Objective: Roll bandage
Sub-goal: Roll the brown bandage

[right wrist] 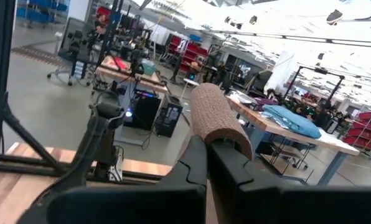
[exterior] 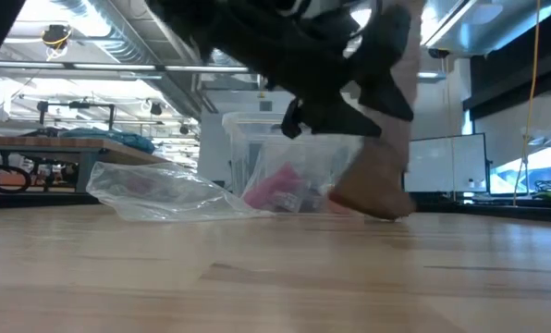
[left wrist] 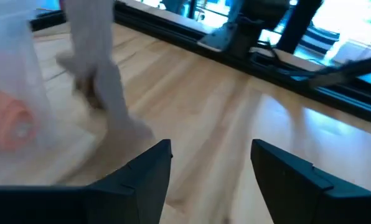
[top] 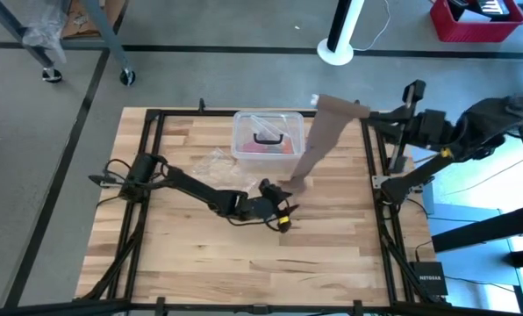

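Worktop (top: 200, 254): pale wood planks inside a black frame. Room beyond is an open workshop with benches and racks, seen past my right wrist.

Bandage (top: 318, 145): brown strip hanging down loosely. Its top end is pinched in my right fingers (top: 367, 111), high at the far right edge of the worktop. Its bottom end is slumped on the wood near the middle, just in front of the clear box (top: 266, 140). Long axis runs from that far-right corner down toward the centre.

Clear box has a black handle and sits at the far middle. A thin plastic bag (top: 211, 162) lies crumpled just beside it, toward my left side.

Right fingers: closed tight on the bandage's upper end, fabric draped over the tips in the right wrist view.

Left fingers (top: 281, 215): part open, nothing in them, low over the wood just beside the bandage's lower end. The heap lies ahead and off to one side in the left wrist view.

My read: left arm is the one near the free end, so it's placed to take that end and start the roll. The lower end is blurred, so I can't tell its fold.
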